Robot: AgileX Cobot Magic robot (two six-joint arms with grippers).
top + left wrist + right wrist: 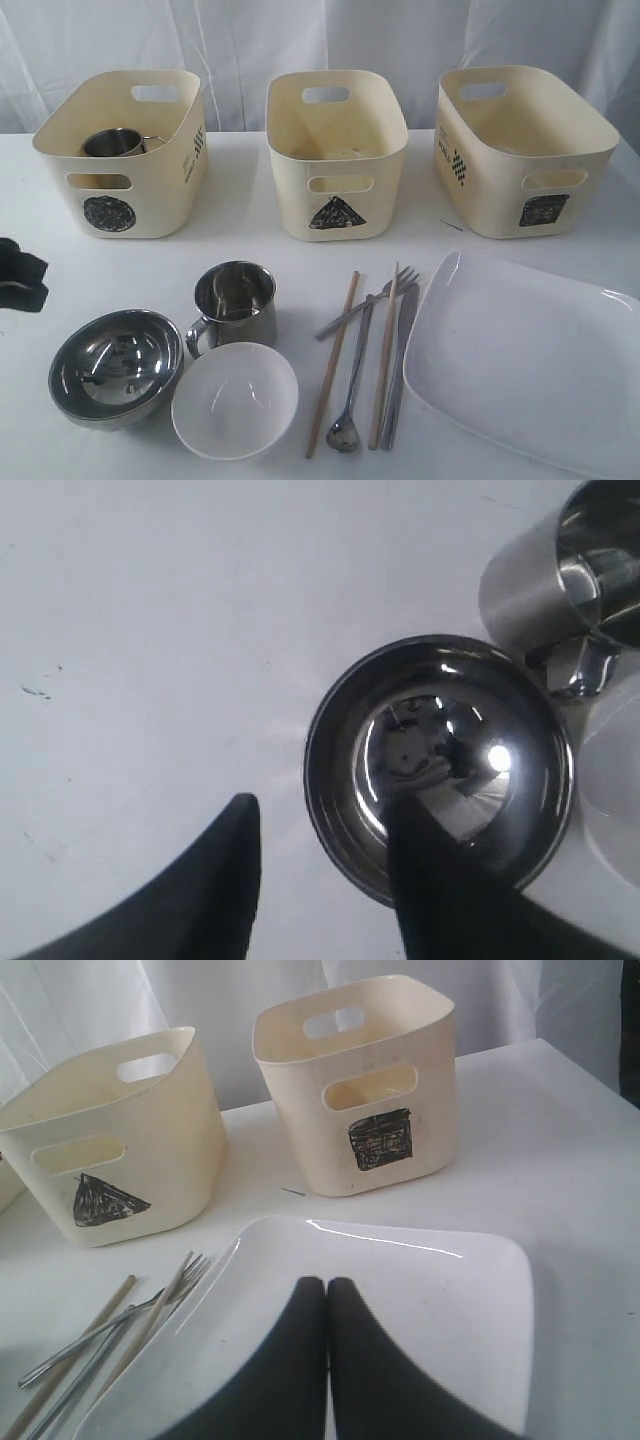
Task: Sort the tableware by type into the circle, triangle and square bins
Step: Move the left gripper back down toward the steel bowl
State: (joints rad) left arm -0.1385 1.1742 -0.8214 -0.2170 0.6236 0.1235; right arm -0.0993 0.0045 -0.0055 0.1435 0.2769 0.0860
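Observation:
My left gripper (322,802) is open above the table, one finger (430,880) over the rim of the steel bowl (440,765) and the other beside it. In the exterior view that bowl (115,365) sits front left, beside a white bowl (234,400) and a steel mug (237,300). A second mug (112,143) stands in the circle bin (125,190). Two chopsticks (333,360), a spoon (352,390), a fork (375,298) and a knife (398,370) lie mid-table. My right gripper (327,1285) is shut and empty above the white square plate (430,1300).
The triangle bin (337,190) and the square bin (525,170) stand at the back, in front of a white curtain. My left arm's black end (18,275) shows at the left edge of the exterior view. A tiny dark speck (452,226) lies between those two bins.

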